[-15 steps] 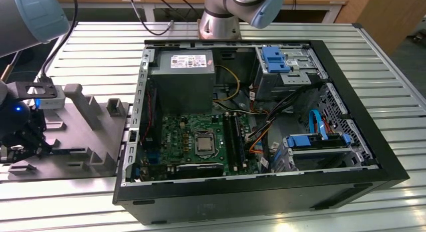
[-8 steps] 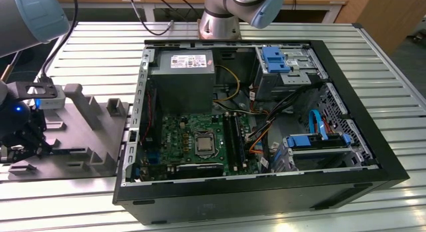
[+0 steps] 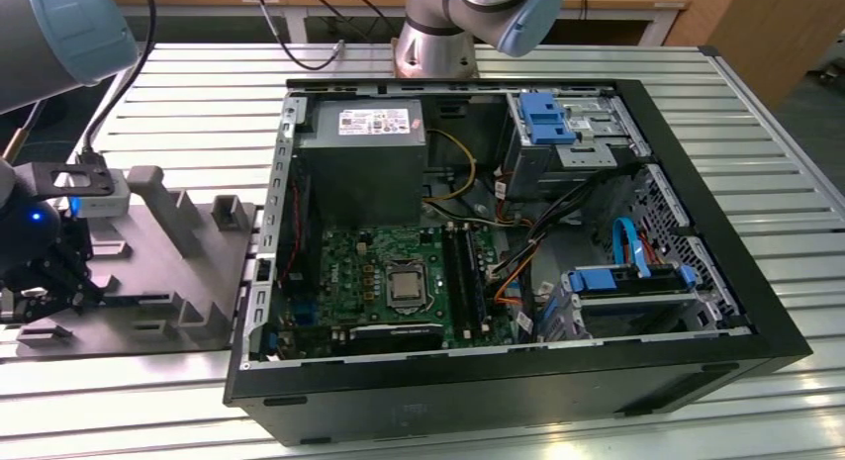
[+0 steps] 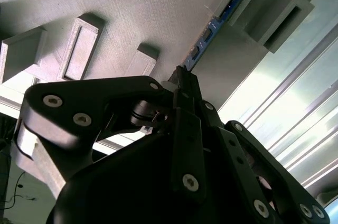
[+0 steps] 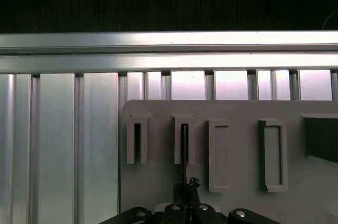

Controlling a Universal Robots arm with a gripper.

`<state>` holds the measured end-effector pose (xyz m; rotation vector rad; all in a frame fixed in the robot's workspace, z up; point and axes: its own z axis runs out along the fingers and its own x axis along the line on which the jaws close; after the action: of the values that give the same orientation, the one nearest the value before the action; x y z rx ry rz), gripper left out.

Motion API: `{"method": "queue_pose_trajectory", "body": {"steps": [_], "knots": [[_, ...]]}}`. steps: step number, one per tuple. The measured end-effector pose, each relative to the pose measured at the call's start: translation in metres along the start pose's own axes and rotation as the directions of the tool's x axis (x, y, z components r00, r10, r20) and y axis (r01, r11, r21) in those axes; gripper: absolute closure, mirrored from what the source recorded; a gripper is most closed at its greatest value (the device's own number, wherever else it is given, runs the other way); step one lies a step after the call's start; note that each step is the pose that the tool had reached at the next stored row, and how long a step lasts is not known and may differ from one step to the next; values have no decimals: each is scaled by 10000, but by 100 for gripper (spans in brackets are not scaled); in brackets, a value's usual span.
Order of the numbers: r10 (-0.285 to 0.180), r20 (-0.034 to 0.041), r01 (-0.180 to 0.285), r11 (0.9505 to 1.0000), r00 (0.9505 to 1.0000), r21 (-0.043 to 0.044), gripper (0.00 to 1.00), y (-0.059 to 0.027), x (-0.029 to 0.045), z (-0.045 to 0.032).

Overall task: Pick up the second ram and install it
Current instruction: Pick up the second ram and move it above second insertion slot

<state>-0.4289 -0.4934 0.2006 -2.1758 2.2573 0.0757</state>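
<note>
From where I stand, the arm (image 3: 66, 25) is bent low over the grey holder (image 3: 158, 247), which lies flat on the ribbed metal tabletop (image 3: 198, 104). The end effector (image 3: 46, 282) hangs at the side of the holder that is farthest from the open case (image 3: 528, 391). That case stands just beside the holder, on the exterior view's right, its wall right up against the holder's edge.

The ram (image 4: 214, 26) is in the holder, standing on its long edge, so both wrist views catch it as a thin strip. In the second wrist view its blue board edge runs from a raised slot block of the holder, along the holder's flat grey face, to the black fingertips. In the first wrist view it is a thin dark line (image 5: 184, 152) leading out of one narrow slot of the holder straight to the end effector (image 5: 185, 184). A second narrow slot and two wider pockets sit in a row alongside it on the holder.

The fingers (image 4: 187, 129) are drawn together onto the end of the ram nearest them, and it looks like a pinch on the board. The ram rests in the holder's slot, not lifted clear of it.

Inside the case, the green motherboard (image 3: 356, 272) lies flat in the half nearer the holder, with long black sockets (image 3: 458, 267) running across it.
</note>
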Motion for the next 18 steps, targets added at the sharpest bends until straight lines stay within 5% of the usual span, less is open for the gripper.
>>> {"method": "queue_pose_trajectory", "body": {"steps": [18], "knots": [[0, 0, 0, 10000, 10000, -1, 89, 2, -2, -67]]}}
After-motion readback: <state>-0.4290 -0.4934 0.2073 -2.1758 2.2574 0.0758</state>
